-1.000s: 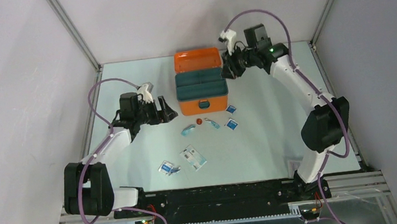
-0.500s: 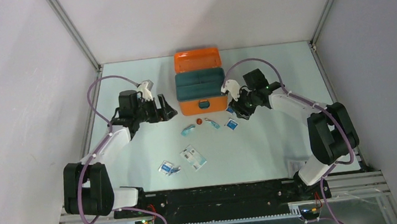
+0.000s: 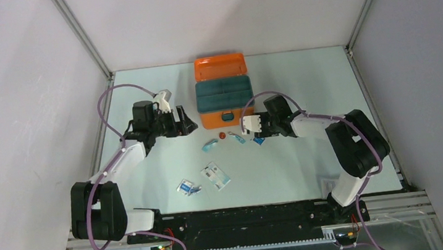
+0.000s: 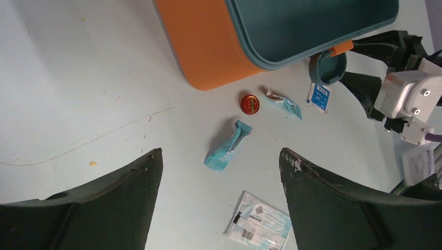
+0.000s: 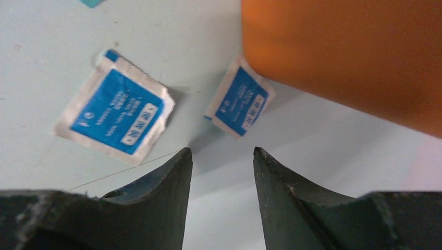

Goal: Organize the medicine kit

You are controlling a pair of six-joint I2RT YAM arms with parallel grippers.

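A pale table (image 3: 298,166) sits boxed in by white walls. Nearest the arm bases lie two flat printed packets (image 3: 216,176), close together. Beyond them are a teal wrapper (image 4: 228,148) and a small red cap (image 4: 249,103). The right gripper (image 5: 221,156) hangs low over two blue sachets (image 5: 115,112), its fingers parted with nothing between them. One sachet rests against the orange wall. The left gripper (image 4: 220,153) hovers to the left, fingers spread wide and empty. The medicine kit (image 3: 212,120) stands at mid-table toward the far side, lid laid back, with a dark teal tray (image 3: 223,94) seated in its top.
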